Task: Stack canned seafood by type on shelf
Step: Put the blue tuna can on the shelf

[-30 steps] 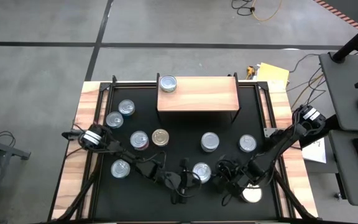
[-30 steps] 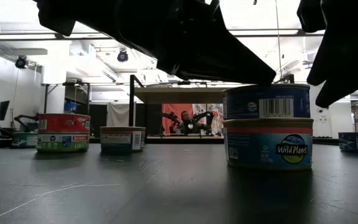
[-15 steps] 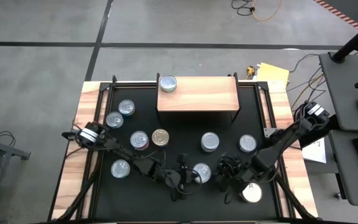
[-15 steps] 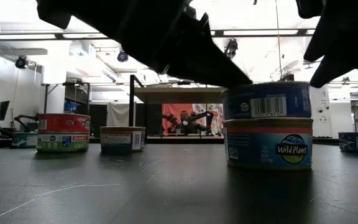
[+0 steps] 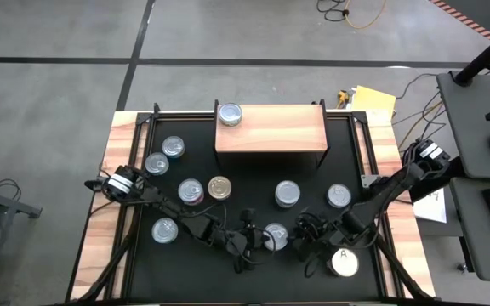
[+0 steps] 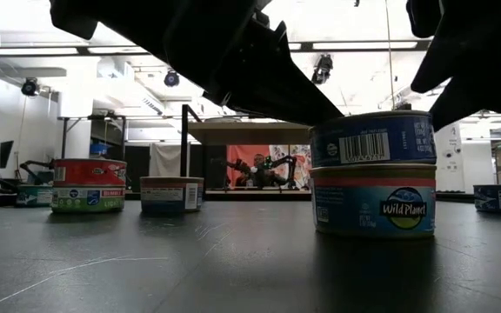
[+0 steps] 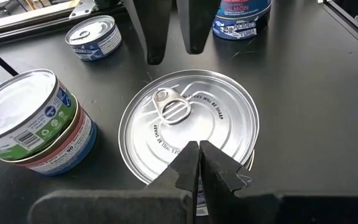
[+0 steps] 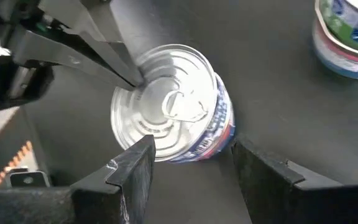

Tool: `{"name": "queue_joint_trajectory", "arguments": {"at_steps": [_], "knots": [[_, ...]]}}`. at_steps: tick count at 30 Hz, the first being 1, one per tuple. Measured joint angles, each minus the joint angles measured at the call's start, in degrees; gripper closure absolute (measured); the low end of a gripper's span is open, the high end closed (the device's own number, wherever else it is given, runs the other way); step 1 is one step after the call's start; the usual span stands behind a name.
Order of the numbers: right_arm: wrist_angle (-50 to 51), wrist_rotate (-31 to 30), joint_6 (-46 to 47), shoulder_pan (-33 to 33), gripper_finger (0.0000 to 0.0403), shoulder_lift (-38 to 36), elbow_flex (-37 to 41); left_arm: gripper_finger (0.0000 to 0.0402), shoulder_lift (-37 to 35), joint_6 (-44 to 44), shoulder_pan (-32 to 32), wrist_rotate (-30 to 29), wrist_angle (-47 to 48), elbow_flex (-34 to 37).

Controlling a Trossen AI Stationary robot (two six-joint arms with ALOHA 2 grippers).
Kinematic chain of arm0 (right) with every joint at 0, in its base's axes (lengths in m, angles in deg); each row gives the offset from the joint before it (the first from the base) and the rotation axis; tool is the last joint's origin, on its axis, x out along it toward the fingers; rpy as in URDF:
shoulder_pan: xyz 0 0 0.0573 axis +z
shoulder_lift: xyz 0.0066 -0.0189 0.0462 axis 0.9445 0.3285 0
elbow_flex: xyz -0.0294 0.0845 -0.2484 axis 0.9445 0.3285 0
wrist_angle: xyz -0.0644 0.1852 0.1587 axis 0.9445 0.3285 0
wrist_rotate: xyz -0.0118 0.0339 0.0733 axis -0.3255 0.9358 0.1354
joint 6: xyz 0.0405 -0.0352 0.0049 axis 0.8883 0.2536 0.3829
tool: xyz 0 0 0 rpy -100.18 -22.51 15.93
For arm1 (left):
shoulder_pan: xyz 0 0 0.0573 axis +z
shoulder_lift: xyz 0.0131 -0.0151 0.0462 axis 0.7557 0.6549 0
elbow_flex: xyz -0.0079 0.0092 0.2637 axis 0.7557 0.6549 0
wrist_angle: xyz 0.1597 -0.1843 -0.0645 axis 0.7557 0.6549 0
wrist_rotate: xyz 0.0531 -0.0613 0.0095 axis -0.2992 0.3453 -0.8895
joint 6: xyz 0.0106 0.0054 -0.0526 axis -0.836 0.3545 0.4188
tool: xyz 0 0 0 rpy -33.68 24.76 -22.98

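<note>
A stack of two cans stands on the black tabletop near its front: a blue-labelled silver-topped can [image 6: 372, 139] rests, slightly tilted, on a Wild Planet can [image 6: 372, 202]. My left gripper [image 7: 199, 146] is shut, its tips on the upper can's lid [image 7: 188, 118]. My right gripper [image 8: 191, 145] is open, a finger on either side of the stack [image 8: 173, 112] and short of it, touching nothing. The wooden shelf [image 5: 270, 129] stands at the far side with one can [image 5: 230, 114] on its left end. My left gripper rests its shut fingertips [image 8: 135, 78] on the upper can's lid near the rim [image 7: 194, 163], on the table's left side, clear of the pull ring. The fingers slant down from the left. The can sits on the lower can, a little tilted.
Loose cans stand around: two at the far left [image 5: 173, 147] [image 5: 156, 163], a red-sided stack [image 5: 190, 191] beside a gold-topped can [image 5: 219, 188], two right of centre [image 5: 287, 194] [image 5: 339, 196], one near left [image 5: 165, 229], and a white-topped "A" can [image 5: 344, 262] near right.
My left gripper's shut tips have drawn back across the upper can's lid toward the table's left, and that can has turned a little on the lower one and now sits tilted. My right gripper has come off the white-topped can, which now shows whole.
</note>
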Motion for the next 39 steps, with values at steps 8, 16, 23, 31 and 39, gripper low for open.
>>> {"name": "queue_joint_trajectory", "arguments": {"at_steps": [8,16,23,31,39], "knots": [[-1.93,-1.25,3.01,0.0,0.0202,0.69,1.64,0.0401,0.02,0.97,-0.01,-0.02,-0.31,0.71],[-4.63,-2.1,2.48,0.0,0.0202,0.85,1.84,0.0401,0.13,1.09,-0.1,0.03,-1.17,0.81],[-6.43,-3.34,2.11,0.0,0.0202,0.87,2.48,0.0401,0.15,1.04,-0.1,0.08,-1.22,0.96],[-9.97,-3.43,3.21,0.0,0.0202,0.87,4.65,0.0401,0.33,1.21,-0.12,0.1,-1.75,1.2],[-10.63,-3.64,3.31,0.0,0.0202,0.87,4.98,0.0401,0.35,1.04,-0.12,0.1,-1.81,1.22]]}}
